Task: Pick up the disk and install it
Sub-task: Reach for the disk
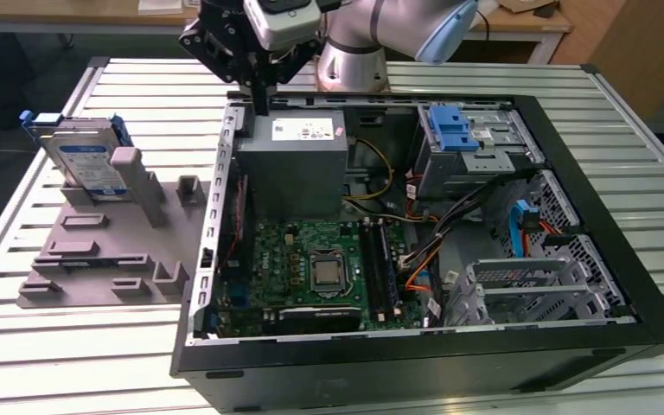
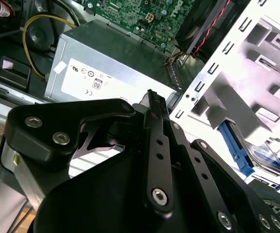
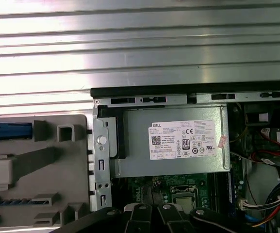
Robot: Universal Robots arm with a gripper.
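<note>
Open computer case (image 1: 424, 359) lies on the slatted tabletop (image 1: 67, 363); at the exterior view's left the disk (image 1: 87, 160) stands upright in a grey fixture (image 1: 101, 259); farther back the pincer (image 1: 262, 108), tips together and empty, hangs above the power supply (image 1: 291, 169)

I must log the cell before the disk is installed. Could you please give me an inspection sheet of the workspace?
Surface: slatted metal table, carrying an open computer case and a grey holder.
Job's things: disk standing upright in the holder, not gripped.
Clutter: nothing seen.
Claw: shut, empty, above the case's edge by the power box.
Cables: yellow wire beside the power box, inside the case.
Surroundings: wooden furniture behind the table.
</note>
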